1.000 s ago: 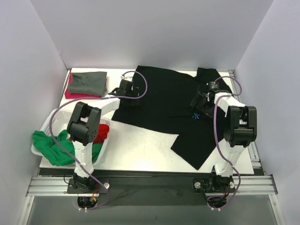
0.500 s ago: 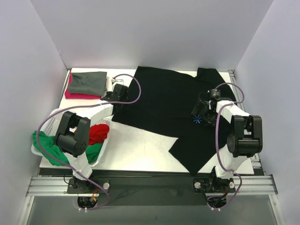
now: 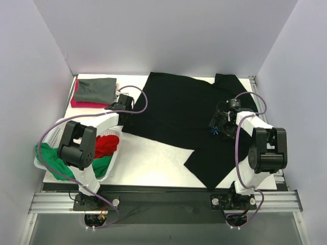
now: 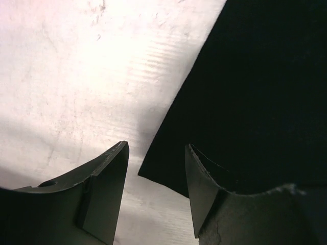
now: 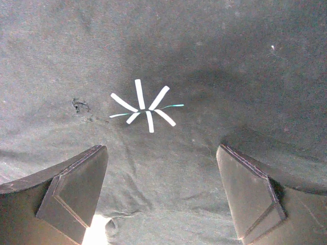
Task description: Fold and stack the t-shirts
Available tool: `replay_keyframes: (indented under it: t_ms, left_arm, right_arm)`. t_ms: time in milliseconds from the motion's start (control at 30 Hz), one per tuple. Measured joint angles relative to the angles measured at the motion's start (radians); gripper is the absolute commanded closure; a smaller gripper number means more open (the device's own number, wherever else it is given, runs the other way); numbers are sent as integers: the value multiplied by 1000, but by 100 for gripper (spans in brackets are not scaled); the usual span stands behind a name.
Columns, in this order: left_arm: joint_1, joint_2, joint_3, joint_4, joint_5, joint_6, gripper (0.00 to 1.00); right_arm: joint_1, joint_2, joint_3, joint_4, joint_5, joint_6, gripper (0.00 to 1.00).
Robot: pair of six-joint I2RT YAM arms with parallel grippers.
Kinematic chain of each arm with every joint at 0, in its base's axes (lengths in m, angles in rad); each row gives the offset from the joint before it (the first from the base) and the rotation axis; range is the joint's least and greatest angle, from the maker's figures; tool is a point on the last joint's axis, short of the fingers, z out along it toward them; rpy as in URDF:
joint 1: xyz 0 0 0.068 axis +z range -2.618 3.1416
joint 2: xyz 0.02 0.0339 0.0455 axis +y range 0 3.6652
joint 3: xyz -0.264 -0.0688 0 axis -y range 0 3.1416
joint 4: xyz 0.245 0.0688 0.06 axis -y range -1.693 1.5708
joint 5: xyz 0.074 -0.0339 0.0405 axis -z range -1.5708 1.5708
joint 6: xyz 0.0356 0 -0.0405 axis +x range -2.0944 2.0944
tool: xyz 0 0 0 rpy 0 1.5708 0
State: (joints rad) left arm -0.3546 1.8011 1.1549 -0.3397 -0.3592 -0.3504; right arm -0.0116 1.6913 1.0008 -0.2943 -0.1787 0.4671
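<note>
Pink-red tee [image 3: 82, 104] mostly beneath grey-green tee [image 3: 97, 90]

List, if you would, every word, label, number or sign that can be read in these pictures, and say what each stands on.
None: no words, labels, brands or numbers can be read in any view.
The only mark is a small pale starburst print on the black t-shirt; it is a plain graphic with no letters in it.
</note>
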Motion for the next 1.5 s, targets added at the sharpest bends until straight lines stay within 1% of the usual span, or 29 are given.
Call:
replay_keyframes:
  t_ms: [167, 300, 433, 567, 667, 767, 800, 833, 900, 933, 1033, 1100, 1167, 1300, 1500]
  left_arm:
    - [36, 5, -23, -5, 39, 2, 42]
    - [37, 23, -23, -6, 59, 8, 43]
    - [37, 33, -23, -12, 73, 17, 46]
    - [39, 33, -23, -16, 80, 19, 52]
    - [39, 33, -23, -18, 80, 19, 57]
    - [39, 33, -23, -22, 82, 19, 65]
    - [39, 33, -23, -23, 82, 19, 71]
    - [39, 33, -23, -25, 81, 19, 74]
    - [39, 33, -23, -28, 79, 21, 78]
    - [39, 33, -23, -30, 79, 22, 82]
    - [39, 33, -24, -30, 78, 23, 87]
    - [39, 32, -28, -26, 79, 25, 94]
    - [39, 26, -37, -15, 83, 31, 100]
    - [46, 9, -63, 13, 108, 39, 100]
    - [60, -24, -100, 30, 164, 48, 100]
  right_arm:
    - [0, 0, -8, 3, 6, 0, 7]
    - [0, 0, -11, 5, 7, 0, 7]
    - [0, -1, -12, 7, 7, 0, 8]
    - [0, -1, -12, 7, 7, 0, 7]
    - [0, -1, -12, 7, 7, 0, 7]
    - [0, -1, -14, 8, 7, 0, 7]
    - [0, -2, -17, 9, 7, 0, 8]
    - [0, -3, -19, 9, 7, 0, 7]
    - [0, -5, -23, 10, 7, 0, 8]
    - [0, -8, -25, 11, 7, 0, 8]
    - [2, -26, -35, 14, 8, 0, 9]
    - [16, -52, -49, 14, 20, 2, 9]
    - [44, -86, -64, 15, 37, 4, 9]
    - [166, -163, -87, 6, 76, 13, 12]
    - [400, -323, -144, -77, 211, 69, 14]
